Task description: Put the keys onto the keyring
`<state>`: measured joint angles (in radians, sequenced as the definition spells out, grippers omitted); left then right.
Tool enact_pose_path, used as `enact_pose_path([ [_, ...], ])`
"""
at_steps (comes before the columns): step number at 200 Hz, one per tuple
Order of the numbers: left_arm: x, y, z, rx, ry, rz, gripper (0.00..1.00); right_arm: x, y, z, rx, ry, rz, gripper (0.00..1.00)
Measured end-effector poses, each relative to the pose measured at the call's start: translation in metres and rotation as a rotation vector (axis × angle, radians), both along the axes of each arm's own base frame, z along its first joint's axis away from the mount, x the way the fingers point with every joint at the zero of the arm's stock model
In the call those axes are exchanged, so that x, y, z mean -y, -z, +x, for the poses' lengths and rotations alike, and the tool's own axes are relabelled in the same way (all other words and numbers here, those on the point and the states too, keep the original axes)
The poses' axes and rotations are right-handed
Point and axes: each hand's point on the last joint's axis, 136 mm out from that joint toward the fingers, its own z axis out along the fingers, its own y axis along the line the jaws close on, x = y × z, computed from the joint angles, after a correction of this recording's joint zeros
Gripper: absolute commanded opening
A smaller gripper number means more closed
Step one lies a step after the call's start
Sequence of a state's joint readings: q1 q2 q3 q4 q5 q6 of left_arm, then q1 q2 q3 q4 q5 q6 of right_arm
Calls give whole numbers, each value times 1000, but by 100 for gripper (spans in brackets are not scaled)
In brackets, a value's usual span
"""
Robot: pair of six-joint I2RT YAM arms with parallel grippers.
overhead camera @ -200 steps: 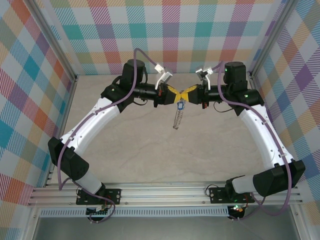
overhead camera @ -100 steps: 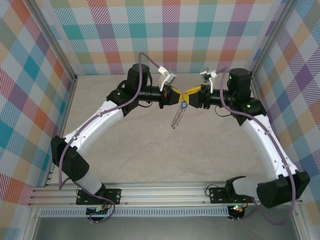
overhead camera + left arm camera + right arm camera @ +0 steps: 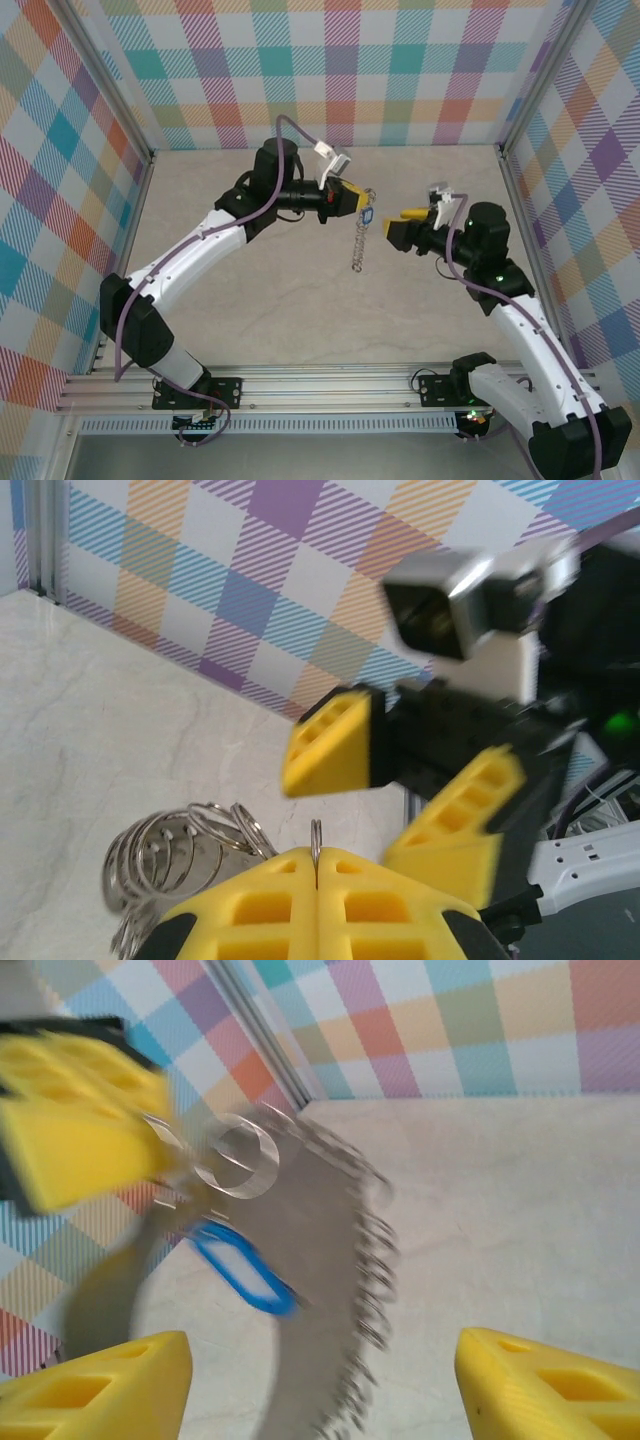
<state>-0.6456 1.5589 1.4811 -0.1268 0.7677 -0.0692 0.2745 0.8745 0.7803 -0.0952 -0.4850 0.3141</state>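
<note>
1. The keyring [image 3: 357, 245] hangs in the air above the middle of the table [image 3: 280, 310], clear of its surface. From the overhead camera it is seen edge-on, as a thin grey strip running down from the left gripper.
2. The blue tag [image 3: 367, 213] sits at the top of the hoop, just under the pinch point and against the metal. Whether it is threaded on I cannot tell.
3. From the right wrist the hoop is a blurred grey arc with wire loops [image 3: 375, 1260] fringing its edge. The tag lies across it, and a small silver ring sits just above the tag.
4. Left gripper [image 3: 356, 197]: fingers pressed together, pinching the thin wire at the top of the hoop. In the left wrist view the wire stands up from the seam between the two yellow pads [image 3: 270, 890], and a bunch of loops lies to their left.
5. Right gripper [image 3: 398, 226]: fingers spread wide, holding nothing. It sits beside the hoop on its right, apart from it and facing it.
6. In its own view the two yellow fingertips [image 3: 100, 1380] stand at the lower corners, with the hoop hanging between and beyond them.
7. Checked walls [image 3: 340, 70] close in the table on three sides. Nothing lies between the right gripper and the hoop.
</note>
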Motion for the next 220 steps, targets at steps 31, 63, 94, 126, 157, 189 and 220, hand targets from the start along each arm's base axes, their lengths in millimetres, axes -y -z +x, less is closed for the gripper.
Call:
enact_pose_path([
  [31, -8, -7, -8, 15, -17, -23, 0, 1, 35, 0, -86, 16, 16, 76],
  [63, -14, -12, -13, 29, -37, -45, 0, 1, 43, 0, -110, 24, 37, 77],
  [94, -16, -11, -11, 25, -57, -55, 0, 2, 50, 0, -122, 33, 40, 81],
  [126, -16, -8, -9, 10, -67, -56, 0, 6, 50, 3, -112, 63, 28, 92],
  [157, -17, -7, -9, 12, -75, -59, 0, 11, 54, 7, -106, 101, -2, 100],
  [189, -20, -9, -11, 18, -87, -61, 0, 16, 57, 15, -119, 144, -23, 100],
  [220, -22, -12, -12, 26, -92, -66, 0, 30, 60, 31, -148, 259, -32, 100],
])
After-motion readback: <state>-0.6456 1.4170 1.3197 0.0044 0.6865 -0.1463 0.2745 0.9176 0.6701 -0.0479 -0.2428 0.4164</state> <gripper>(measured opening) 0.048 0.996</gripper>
